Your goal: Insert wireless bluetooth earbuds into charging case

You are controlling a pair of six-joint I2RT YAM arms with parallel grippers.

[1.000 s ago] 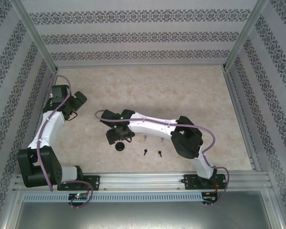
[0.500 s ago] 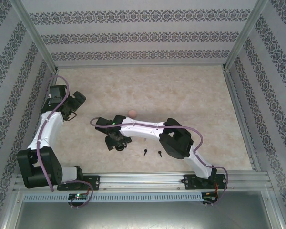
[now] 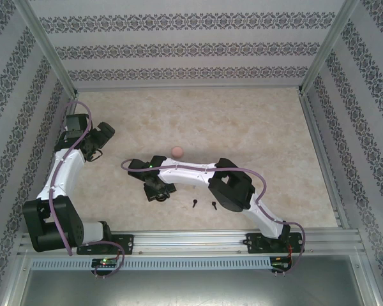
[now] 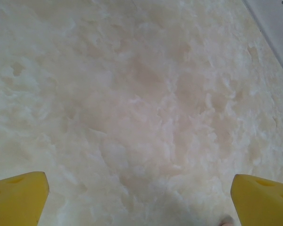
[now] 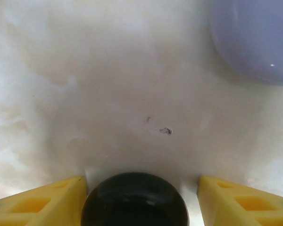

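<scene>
- My right pincer stands open around the black case at bottom centre, not clamped.
- Lilac case upper right; bare table between.
- My left pincer is wide open and empty.

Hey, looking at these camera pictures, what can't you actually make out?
Black case: right wrist view, cut off by the bottom edge. Whether the right gripper is clamping it cannot be told.
Lilac case: same view, blurred and cut off by the top and right edges. Its lid state is unclear.
Black earbuds: top view, too small to tell stem from tip.
</scene>
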